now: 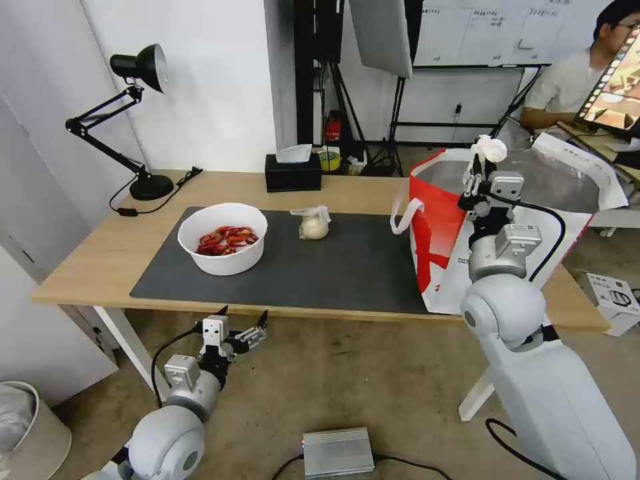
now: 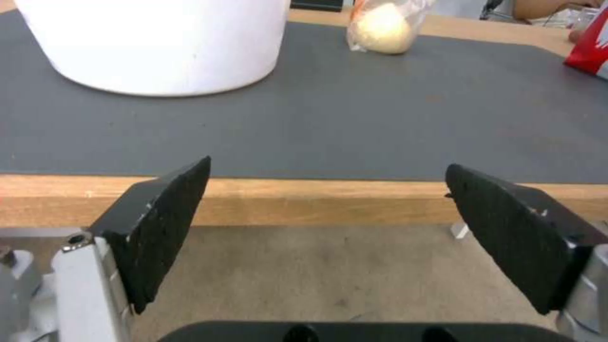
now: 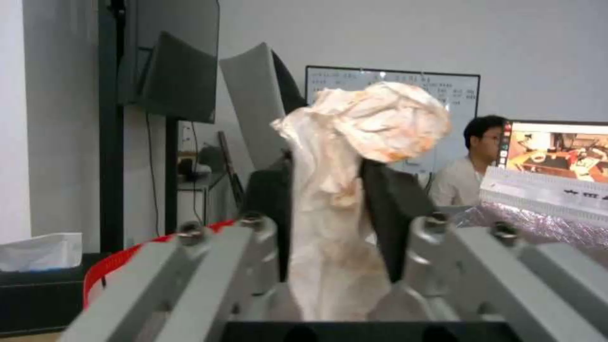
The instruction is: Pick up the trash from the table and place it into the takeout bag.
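My right gripper [image 1: 481,162] was raised over the open mouth of the large white-and-red takeout bag with silver foil lining [image 1: 445,220], its fingers opening to let go of the crumpled white tissue with orange stains [image 3: 367,118], most of which bulged out above the pads. I judged I held it there, above the foil opening, so that letting go would drop it straight inside. My left gripper [image 1: 241,319] waited low, in front of the near edge of the long light-wood table [image 1: 100,253], jaws spread wide and empty, well clear of the work. On the dark grey rectangular mat [image 1: 347,267] the white round bowl of red crayfish shells [image 1: 223,239] and the small knotted clear bag [image 1: 314,223] remained to be collected.
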